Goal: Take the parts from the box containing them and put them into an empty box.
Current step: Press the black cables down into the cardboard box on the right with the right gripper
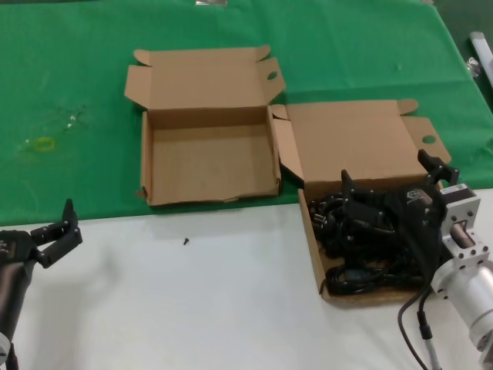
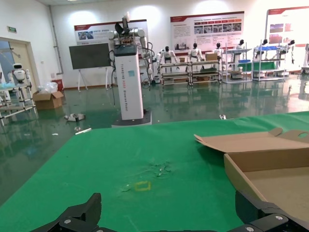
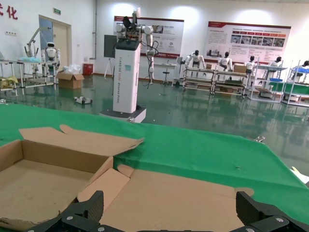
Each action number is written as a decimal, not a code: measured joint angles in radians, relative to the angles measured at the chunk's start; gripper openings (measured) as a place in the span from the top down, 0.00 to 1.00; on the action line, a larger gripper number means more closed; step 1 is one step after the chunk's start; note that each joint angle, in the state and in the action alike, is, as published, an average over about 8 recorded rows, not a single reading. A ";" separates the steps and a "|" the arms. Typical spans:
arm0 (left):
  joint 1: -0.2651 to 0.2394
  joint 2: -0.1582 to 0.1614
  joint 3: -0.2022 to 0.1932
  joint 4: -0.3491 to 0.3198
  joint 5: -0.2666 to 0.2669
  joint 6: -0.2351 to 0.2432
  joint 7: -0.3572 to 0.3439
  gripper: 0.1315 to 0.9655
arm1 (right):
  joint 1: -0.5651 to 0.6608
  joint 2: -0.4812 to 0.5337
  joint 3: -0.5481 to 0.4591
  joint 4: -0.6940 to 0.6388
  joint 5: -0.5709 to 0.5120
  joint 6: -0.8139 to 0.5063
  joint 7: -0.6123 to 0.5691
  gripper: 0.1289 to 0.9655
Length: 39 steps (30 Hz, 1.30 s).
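Observation:
The empty box (image 1: 208,166) lies open on the green cloth, left of centre, and shows in both wrist views (image 2: 277,181) (image 3: 34,181). To its right the box containing them (image 1: 312,239) holds the parts (image 1: 362,270), black coiled cords piled inside. My right gripper (image 1: 385,169) hovers open over that pile, its fingers pointing toward the raised lid (image 3: 188,198); the cords are hidden in the right wrist view, where the right gripper (image 3: 170,205) holds nothing. My left gripper (image 1: 55,231) (image 2: 169,208) waits open at the near left over the white table, empty.
A small black screw (image 1: 186,241) lies on the white table (image 1: 192,308) in front of the empty box. A yellow ring mark (image 1: 44,143) (image 2: 142,185) is on the green cloth (image 1: 77,77) at far left. White items (image 1: 479,48) sit at the far right edge.

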 joint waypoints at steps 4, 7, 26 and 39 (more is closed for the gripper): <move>0.000 0.000 0.000 0.000 0.000 0.000 0.000 0.00 | 0.000 0.000 0.000 0.000 0.000 0.000 0.000 0.00; 0.000 0.000 0.000 0.000 0.000 0.000 0.000 0.00 | 0.000 0.000 0.000 0.000 0.000 0.000 0.000 0.00; 0.000 0.000 0.000 0.000 0.000 0.000 0.000 0.01 | 0.000 0.000 0.000 0.000 0.000 0.000 0.000 0.00; 0.000 0.000 0.000 0.000 0.000 0.000 0.000 0.11 | -0.003 -0.016 0.012 0.005 -0.003 -0.007 -0.011 0.00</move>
